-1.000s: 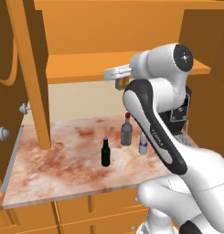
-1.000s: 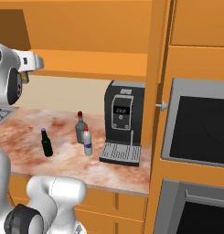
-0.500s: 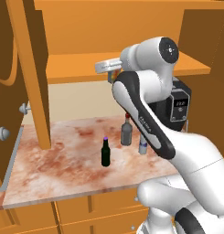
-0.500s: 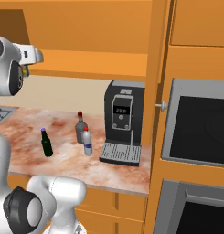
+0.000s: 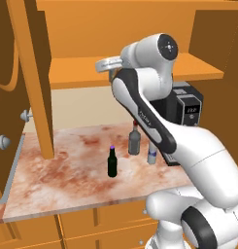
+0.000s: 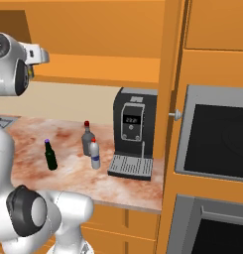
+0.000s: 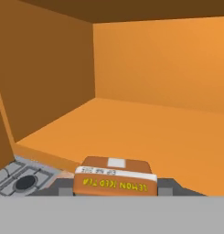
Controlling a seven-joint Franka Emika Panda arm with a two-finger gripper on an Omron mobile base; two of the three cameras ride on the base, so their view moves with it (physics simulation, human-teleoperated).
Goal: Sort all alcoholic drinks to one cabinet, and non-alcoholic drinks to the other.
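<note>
Left to right on the table (image 5: 67,175): beer bottle (image 5: 111,162) with purple cap, grey bottle (image 5: 134,141) with red cap, white plastic bottle (image 5: 152,154) partly behind the arm. All three stand close together, upright, none shelved yet.

Iced tea carton (image 7: 115,182) sits between the tool's (image 7: 114,188) fingers in the hand view, upside-down lettering toward the camera, held at the mouth of the open cabinet (image 7: 145,132). The tool looks closed on it, with finger blocks flanking each side, though the actual contact is cut off by the frame bottom. The carton is not yet set down; the shelf floor ahead is bare.

Judgement: the first of four drinks is nearly placed; three remain.

Hard to make out: the tool itself in the base views, and the carton's underside.
</note>
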